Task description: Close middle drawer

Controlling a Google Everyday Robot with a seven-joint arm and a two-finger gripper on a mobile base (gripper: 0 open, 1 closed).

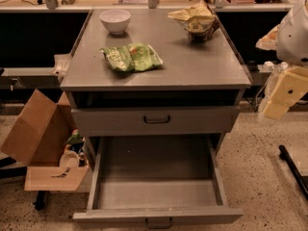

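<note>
The middle drawer [156, 191] of the grey cabinet is pulled far out toward me. Its inside is plain grey and holds nothing. Its low front panel [158, 216] runs along the bottom of the view, with a small black handle [159, 223] at its centre. Above it, the drawer with the taller front panel [155, 120] stands slightly out. My gripper [274, 109], pale yellow under a white arm, hangs in the air to the right of the cabinet, higher than the cabinet top and well apart from the open drawer.
On the cabinet top [202, 66] are a white bowl [115, 20], a green chip bag [131, 57] and a yellow bag [195, 20]. An open cardboard box [36, 138] lies on the floor at the left. A black rod [293, 170] lies at the right.
</note>
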